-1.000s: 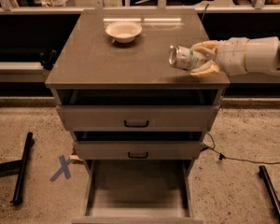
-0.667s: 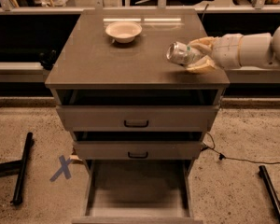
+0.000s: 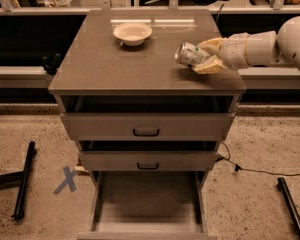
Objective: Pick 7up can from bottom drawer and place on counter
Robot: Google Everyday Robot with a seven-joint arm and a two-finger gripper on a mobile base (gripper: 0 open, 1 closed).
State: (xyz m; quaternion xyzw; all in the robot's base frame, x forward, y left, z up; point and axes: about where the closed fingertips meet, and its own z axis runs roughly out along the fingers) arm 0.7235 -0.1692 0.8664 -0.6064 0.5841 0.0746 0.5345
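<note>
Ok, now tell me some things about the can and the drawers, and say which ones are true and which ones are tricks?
1. The end effector is gripping the can over the right side of the counter. True.
2. The can is lying in the bottom drawer. False: that drawer is open, but the can is up at the counter in the end effector.
3. A bowl sits near the back of the counter, apart from the can. True.
4. All the drawers are pushed shut. False: the bottom drawer is pulled far out.
</note>
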